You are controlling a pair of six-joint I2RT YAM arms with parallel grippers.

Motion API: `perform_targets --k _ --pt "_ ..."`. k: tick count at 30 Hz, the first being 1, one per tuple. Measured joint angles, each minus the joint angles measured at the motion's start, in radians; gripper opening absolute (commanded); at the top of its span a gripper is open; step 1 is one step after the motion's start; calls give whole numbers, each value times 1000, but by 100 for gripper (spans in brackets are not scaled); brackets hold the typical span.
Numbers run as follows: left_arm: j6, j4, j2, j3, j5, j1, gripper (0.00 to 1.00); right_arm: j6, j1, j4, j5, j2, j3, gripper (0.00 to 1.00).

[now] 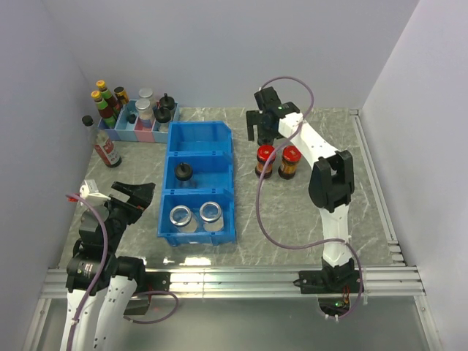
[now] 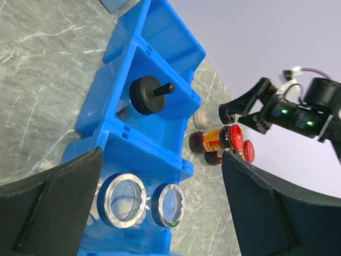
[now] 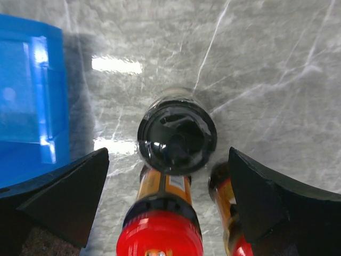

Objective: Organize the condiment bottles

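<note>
step: picking up the loose shaker (image 3: 177, 140), right of the bin (image 1: 199, 135), just beyond the red-lid jars (image 1: 265, 162)
right fingers (image 3: 69, 197): spread, above it
left fingers (image 2: 58, 202): spread, left of the bin
next: descend, pinch, carry to the bin's middle cell
table (image 1: 365, 190): glossy grey marble
room: plain pale walls

Lab robot cell: white panels (image 1: 219, 44), aluminium rails (image 1: 234, 281).

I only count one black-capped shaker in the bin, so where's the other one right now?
In the right wrist view, the other shaker stands on the table right of the blue bin, beyond the two red-lidded jars, under the open right gripper.
</note>
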Motion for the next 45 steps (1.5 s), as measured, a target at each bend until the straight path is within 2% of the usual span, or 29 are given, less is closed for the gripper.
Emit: perform_targets --k 9,12,15,16,17,18,20,21,24,31,37,41,45 --pt "3 0 2 0 0 0 99 0 -14 -5 -1 67 11 96" --pt "3 2 2 0 0 0 99 -3 -22 -4 -8 88 21 84" --pt "3 2 6 0 0 0 100 -5 -23 -7 -23 103 29 71" --pt "3 2 7 0 0 0 99 -6 -25 -7 -28 108 34 61" --pt "3 2 8 0 0 0 99 -7 -26 -8 -29 110 37 55" --pt "4 2 10 0 0 0 99 -8 -26 -7 -32 110 38 44" --pt "4 2 13 0 0 0 99 -8 -26 -6 -34 110 38 30" --pt "4 2 13 0 0 0 99 -8 -26 -5 -34 110 38 17" --pt "3 3 13 0 0 0 99 -8 -26 -2 -33 108 36 0" --pt "3 2 13 0 0 0 99 -3 -23 4 -13 43 27 0" --pt "3 2 12 0 0 0 99 0 3 45 -13 -188 1 0" --pt "3 1 11 0 -3 0 99 -3 80 62 -18 -327 -10 0" --pt "3 -6 11 1 -5 0 99 -3 215 93 -39 -423 -111 0"
